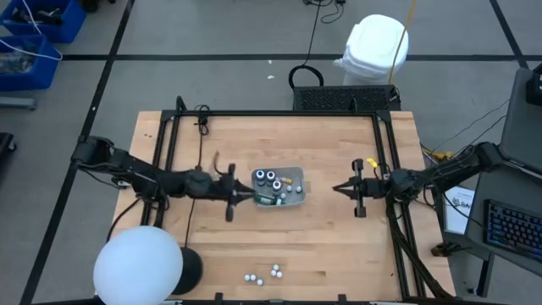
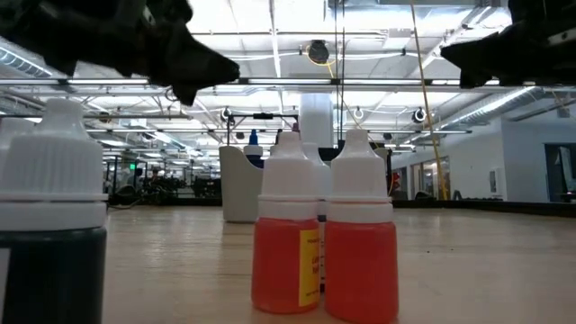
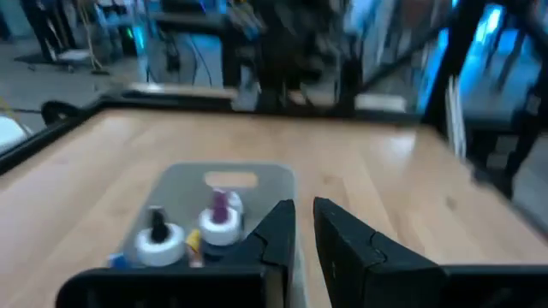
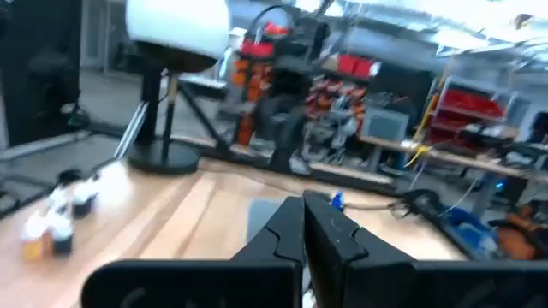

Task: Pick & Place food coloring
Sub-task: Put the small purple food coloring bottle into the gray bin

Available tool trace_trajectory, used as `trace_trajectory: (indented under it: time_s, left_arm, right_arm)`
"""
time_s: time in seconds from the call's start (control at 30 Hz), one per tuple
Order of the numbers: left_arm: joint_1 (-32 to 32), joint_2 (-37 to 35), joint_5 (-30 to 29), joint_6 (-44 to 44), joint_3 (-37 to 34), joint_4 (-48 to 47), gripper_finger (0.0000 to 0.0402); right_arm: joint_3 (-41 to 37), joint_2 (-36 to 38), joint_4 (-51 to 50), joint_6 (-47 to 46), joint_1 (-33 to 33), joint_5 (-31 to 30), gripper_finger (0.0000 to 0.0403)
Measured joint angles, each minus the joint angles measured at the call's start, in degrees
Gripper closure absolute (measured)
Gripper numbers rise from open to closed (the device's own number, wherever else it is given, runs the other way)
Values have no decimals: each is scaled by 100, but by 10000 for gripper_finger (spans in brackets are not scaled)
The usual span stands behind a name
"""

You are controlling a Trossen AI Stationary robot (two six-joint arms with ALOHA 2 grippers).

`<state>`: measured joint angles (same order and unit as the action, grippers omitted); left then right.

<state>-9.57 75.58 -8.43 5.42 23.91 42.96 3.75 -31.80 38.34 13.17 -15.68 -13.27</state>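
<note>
A: Where is the food coloring?

B: Several bottles (image 1: 275, 185) sit in the grey tray (image 1: 296, 174) at mid-table. Six more bottles (image 1: 264, 275) stand loose near the front edge of the table (image 1: 339, 246), well apart from the tray. Seen from table height, two of these are red with white caps (image 2: 326, 238), with a dark one (image 2: 52, 234) beside them.

A: And the tools?

B: The left gripper (image 1: 251, 196) hangs just beside the tray's left edge, its fingers (image 3: 276, 233) a narrow gap apart and holding nothing that shows. The right gripper (image 1: 335, 189) waits right of the tray, fully closed and empty.

A: How should a bottle handle?

B: Probably light, with a squeezable plastic body and a smooth label that may slip. Standing upright on a small base, it should tip easily. The ribbed cap or the neck below it looks like the firmest hold.

A: What stands in the way?

B: The loose bottles crowd each other, so closing on one may knock its neighbour. A white lamp (image 1: 138, 264) stands at the front left corner, near that group.
</note>
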Motion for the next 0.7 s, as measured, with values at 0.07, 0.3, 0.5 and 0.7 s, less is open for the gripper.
trace_trajectory:
  time_s: [0.07, 0.3, 0.5, 0.7]
  left_arm:
    - [-244, 134, -234, -156, 502, -925, 350]
    - [-825, 973, -414, 430, 2227, -3891, 350]
    - [-1514, 1712, -413, 1335, 3721, -5732, 350]
    - [-2331, 2640, -897, 1883, 5384, -7439, 350]
  right_arm:
    - [-37, 14, 38, 97, 70, -8, 403]
    - [-50, 5, 3, 297, 138, -5, 403]
    - [-55, 3, 88, 409, 138, -1, 403]
    - [-63, 3, 355, 417, 138, 4, 403]
